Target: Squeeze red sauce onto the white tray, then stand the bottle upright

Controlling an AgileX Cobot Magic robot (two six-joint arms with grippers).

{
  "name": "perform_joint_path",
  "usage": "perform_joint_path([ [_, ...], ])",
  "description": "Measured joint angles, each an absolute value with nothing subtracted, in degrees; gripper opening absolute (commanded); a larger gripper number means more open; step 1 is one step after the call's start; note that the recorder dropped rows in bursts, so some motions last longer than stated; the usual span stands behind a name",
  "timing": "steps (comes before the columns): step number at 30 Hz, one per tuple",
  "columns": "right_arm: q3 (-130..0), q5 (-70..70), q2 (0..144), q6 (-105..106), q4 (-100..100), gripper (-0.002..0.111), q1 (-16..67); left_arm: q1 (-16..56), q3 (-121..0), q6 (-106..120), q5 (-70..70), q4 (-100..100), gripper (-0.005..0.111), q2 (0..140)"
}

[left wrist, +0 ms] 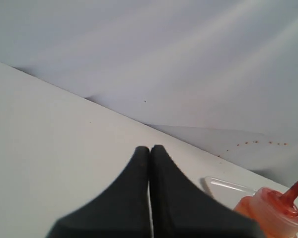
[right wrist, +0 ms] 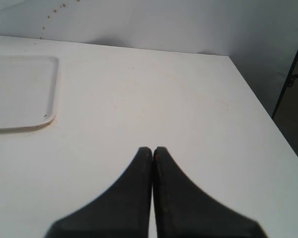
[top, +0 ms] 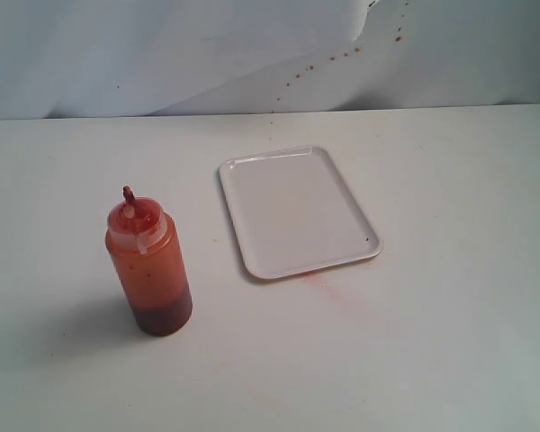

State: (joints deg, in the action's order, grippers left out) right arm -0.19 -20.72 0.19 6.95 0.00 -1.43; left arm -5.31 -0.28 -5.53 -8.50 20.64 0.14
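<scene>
Translucent cyl. bottle [top: 149, 270] upright beside flat tray [top: 297, 211]

Orange-red bottle [top: 149, 270], darker base; plain white tray [top: 299, 211]; black end effectors [left wrist: 149, 151]

left gripper [left wrist: 149, 148]: jaws were closed, tips pressed together, only a thin seam ran between them
left fingers [left wrist: 129, 198]: two black wedges, broad at the base, narrowing to rounded tips; fine ridges showed along the inner edge of one
left grip: nothing sat between the tips
right gripper [right wrist: 152, 148]: jaws were closed, tips met flush
right fingers [right wrist: 184, 203]: same black tapered pair, matte, symmetric about the seam
right grip: nothing clamped
pose: both grippers pointed straight ahead of their wrist cameras, tips farthest out; wrists and arms could not be seen
</scene>
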Motion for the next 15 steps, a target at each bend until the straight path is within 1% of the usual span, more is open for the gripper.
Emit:
perform_joint_path([
  [7, -0.19, -20.72, 0.19, 6.95, 0.00, 0.000, -1.43, -5.31, -0.28, -5.53, -8.28, 26.49, 0.000, 0.14],
  [11, -0.19, -20.72, 0.19, 6.95, 0.00, 0.000, -1.43, -5.31, -0.28, -5.53, -8.28, 35.11, 0.000, 0.14],
  [13, -0.19, -20.72, 0.19, 6.95, 0.00, 0.000, -1.43, -5.31, -0.28, -5.68, -5.67, 36.05, 0.000, 0.14],
  [15, -0.19, -20.72, 0.19, 6.95, 0.00, 0.000, -1.43, -5.31, -0.28, -5.68, 1.49, 36.02, 0.000, 0.14],
])
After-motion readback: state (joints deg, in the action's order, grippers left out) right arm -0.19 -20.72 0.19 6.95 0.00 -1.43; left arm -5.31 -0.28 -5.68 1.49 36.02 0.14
